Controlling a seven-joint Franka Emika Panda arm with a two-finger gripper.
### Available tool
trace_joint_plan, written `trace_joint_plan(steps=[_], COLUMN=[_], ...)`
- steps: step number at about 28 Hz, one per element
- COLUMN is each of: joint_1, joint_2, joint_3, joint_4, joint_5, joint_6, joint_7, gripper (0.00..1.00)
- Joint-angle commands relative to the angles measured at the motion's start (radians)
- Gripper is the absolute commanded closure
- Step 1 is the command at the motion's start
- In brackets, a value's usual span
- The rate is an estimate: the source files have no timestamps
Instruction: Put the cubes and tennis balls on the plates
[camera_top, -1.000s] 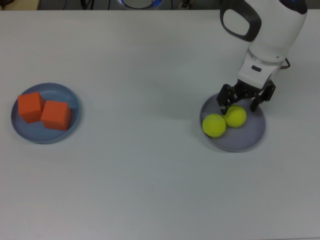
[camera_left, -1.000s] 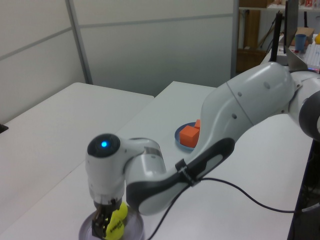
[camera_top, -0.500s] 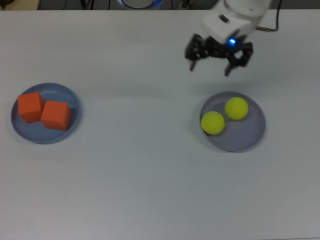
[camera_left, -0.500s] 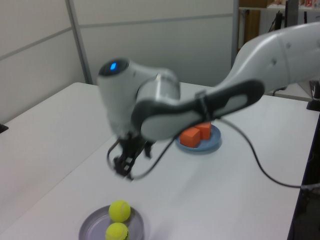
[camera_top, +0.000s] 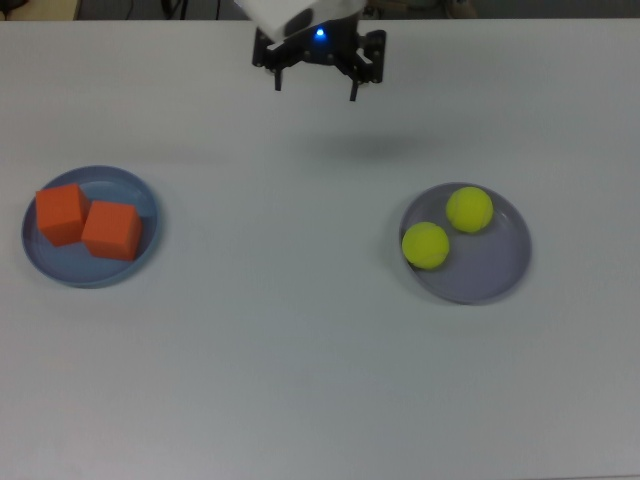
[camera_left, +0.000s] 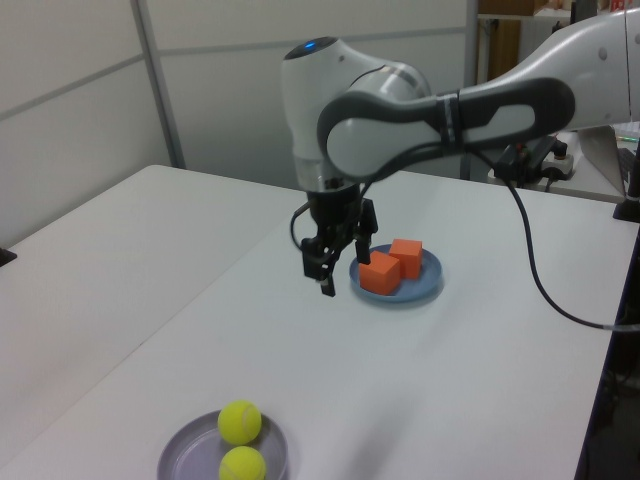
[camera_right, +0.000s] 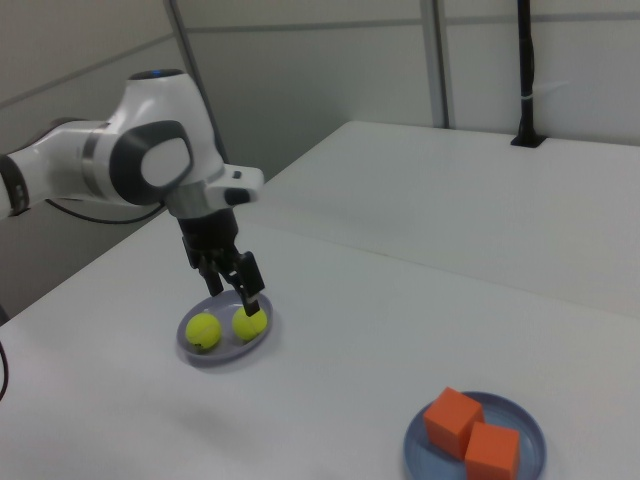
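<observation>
Claw (camera_top: 313, 78), spread wide and holding nothing, has lifted away from the purple plate (camera_top: 496, 272) where both tennis balls (camera_top: 447, 228) now sit, and both cubes (camera_top: 88, 222) rest on the blue plate (camera_top: 92, 277), so the job looks done.

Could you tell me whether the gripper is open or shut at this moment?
Open: the gripper hangs empty above the table, its fingers spread apart.

Arm (camera_top: 300, 12) cut off by the top view's upper edge; lavender plate (camera_left: 175, 462) clipped at the left view's bottom; ball lettering unreadable.
</observation>
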Motion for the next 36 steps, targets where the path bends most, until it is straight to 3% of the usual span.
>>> trace_joint_plan(steps=[1, 15, 20, 36], joint_1=[-0.024, -0.050, -0.050, -0.037], joint_2=[-0.062, -0.078, -0.078, -0.049], joint_3=[-0.027, -0.045, -0.047, -0.048], joint_4=[-0.067, 0.017, 0.037, 0.044], joint_5=[0.085, 0.071, 0.034, 0.025], joint_6=[0.085, 0.090, 0.044, 0.033], joint_7=[-0.129, -0.214, -0.217, -0.211], gripper=[0.00, 0.00, 0.00, 0.00])
